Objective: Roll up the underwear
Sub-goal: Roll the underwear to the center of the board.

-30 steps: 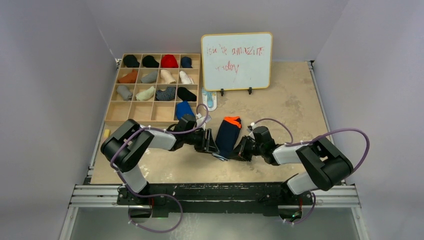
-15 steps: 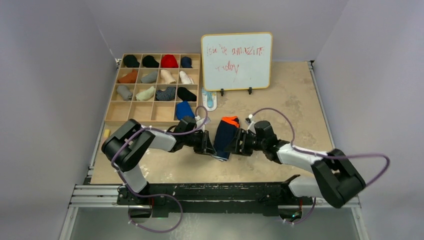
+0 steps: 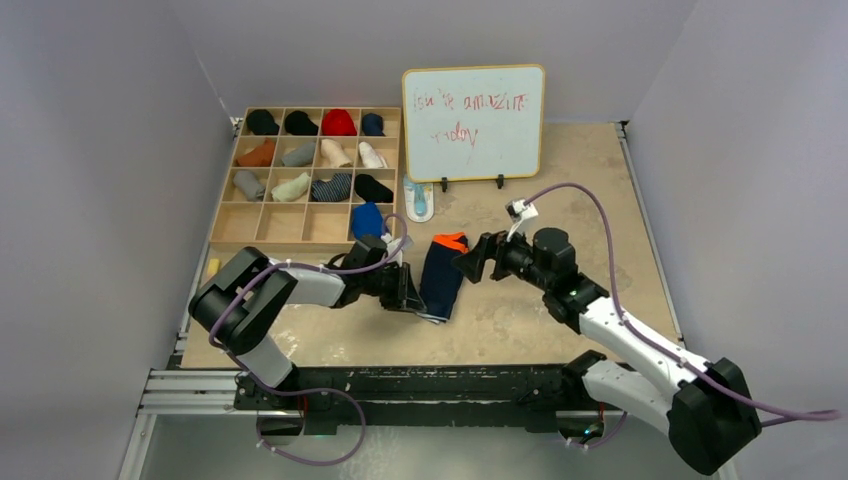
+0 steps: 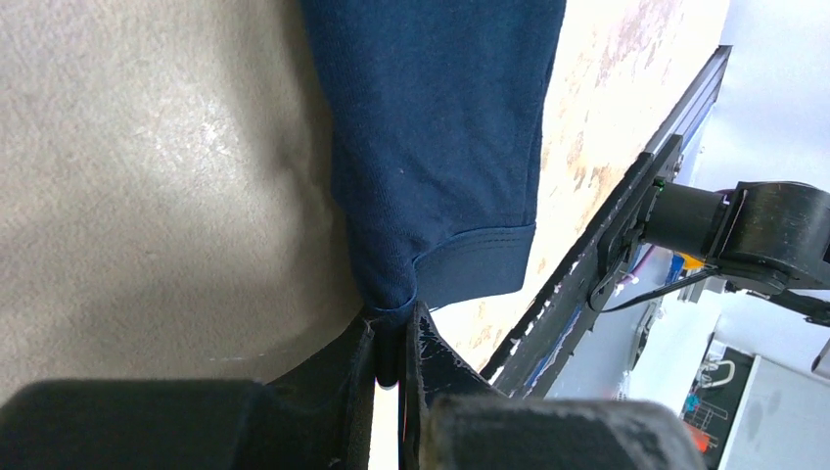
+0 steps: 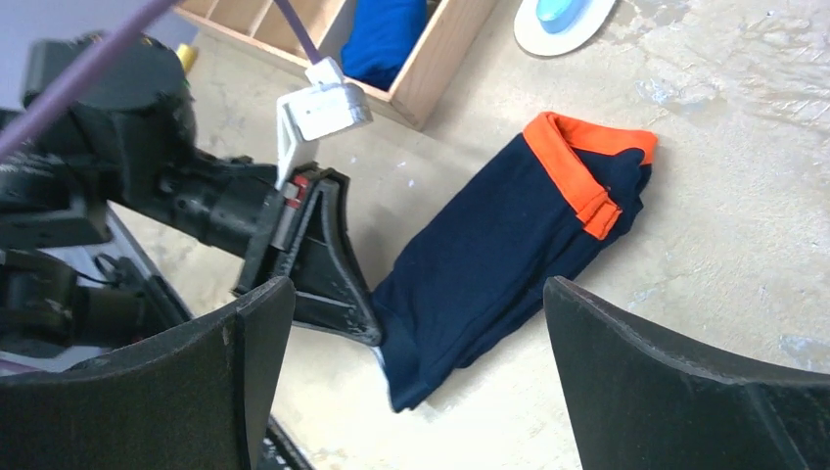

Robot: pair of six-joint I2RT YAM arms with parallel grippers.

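Now that the right end effector [image 3: 472, 262] has drawn back with jaws wide, the left end effector [image 4: 390, 345] alone pinches the near corner of the folded navy underwear [image 3: 442, 278] at the middle of the worktop [image 3: 585, 200], so rolling can probably start.

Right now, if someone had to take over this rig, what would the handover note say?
Left gripper: shut on the near corner of the navy underwear.
Right gripper: open, holding nothing, hovering beside the waistband end.
Underwear: on the table between the arms, folded into a long strip, orange band farthest from the bases.
Done: the lengthwise fold.
Left: the roll itself is not started. After that it probably goes into the wooden tray, though that is a guess.
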